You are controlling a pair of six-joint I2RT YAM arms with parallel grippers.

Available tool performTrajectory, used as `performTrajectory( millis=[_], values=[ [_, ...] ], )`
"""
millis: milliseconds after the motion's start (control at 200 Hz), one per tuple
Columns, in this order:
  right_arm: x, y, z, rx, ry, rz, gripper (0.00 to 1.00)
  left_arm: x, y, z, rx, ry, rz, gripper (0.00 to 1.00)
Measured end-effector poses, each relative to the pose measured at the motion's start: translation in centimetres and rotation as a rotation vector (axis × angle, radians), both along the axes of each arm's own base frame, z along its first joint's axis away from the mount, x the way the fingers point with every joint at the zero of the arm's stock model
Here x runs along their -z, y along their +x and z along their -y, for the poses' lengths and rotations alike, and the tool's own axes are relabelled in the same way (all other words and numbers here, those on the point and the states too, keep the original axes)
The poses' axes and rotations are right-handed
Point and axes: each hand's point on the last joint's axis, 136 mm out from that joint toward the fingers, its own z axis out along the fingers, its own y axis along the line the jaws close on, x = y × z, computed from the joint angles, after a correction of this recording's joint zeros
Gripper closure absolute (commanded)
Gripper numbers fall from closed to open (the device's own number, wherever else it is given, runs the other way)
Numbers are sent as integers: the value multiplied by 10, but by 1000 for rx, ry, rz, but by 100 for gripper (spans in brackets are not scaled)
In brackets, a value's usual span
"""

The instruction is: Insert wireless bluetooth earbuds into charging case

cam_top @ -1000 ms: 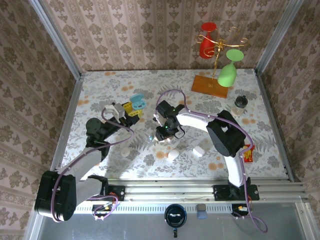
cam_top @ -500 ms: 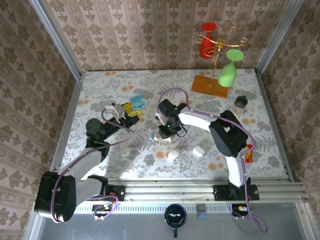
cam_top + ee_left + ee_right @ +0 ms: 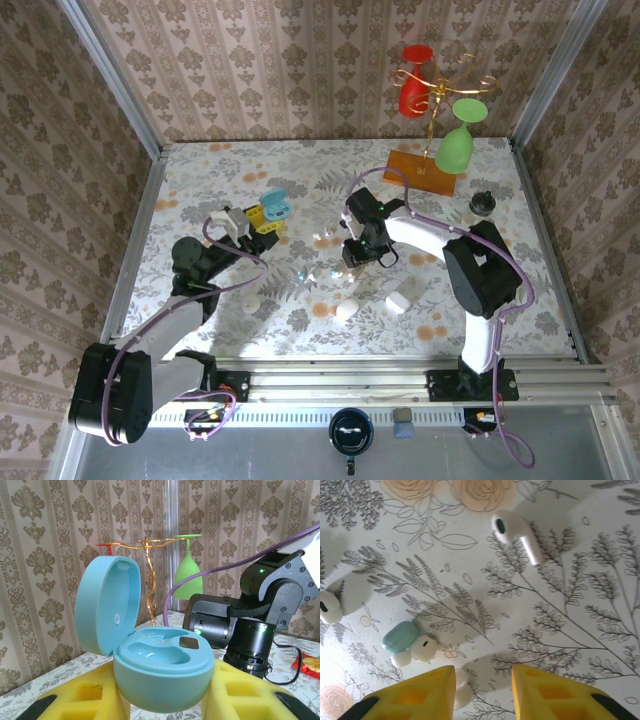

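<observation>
The left jaws are clamping the base of the open blue charging case, its lid standing up. The right jaws are hanging narrowly apart, holding nothing, above the flowered desk, where white earbuds are lying scattered, one just beside a yellow fingertip.

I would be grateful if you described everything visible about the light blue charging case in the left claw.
The light blue charging case is a glossy, pebble-shaped plastic shell. Its hinged lid is swung open and stands upright on the left. Both moulded earbud wells look empty, and a small dark patch sits between them near the rim. The case sits level with its base pinched between the yellow foam fingers of the left claw.
</observation>
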Motion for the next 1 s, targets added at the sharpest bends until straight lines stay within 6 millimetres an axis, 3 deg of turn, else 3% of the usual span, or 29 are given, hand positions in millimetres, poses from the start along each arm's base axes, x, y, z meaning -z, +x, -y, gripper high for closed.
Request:
performTrajectory(
  millis=[50, 230, 470, 770, 915, 1000],
  values=[
    [0, -4, -6, -13, -2, 3, 52, 0, 0, 0, -3, 0, 2, 75],
    [-3, -16, -31, -38, -27, 31, 50, 7, 9, -18, -74, -7, 6, 76],
    [-4, -5, -57, -51, -87, 108, 49, 10, 22, -43, -173, -20, 12, 76],
    [17, -5, -47, -59, -203, 75, 62, 5, 23, -48, -189, -28, 41, 76],
    [18, -8, -43, -65, -223, 60, 74, 5, 22, -48, -189, -27, 40, 76],
    [16, -7, -44, -67, -221, 63, 75, 5, 22, -48, -188, -27, 40, 76]
  ],
)
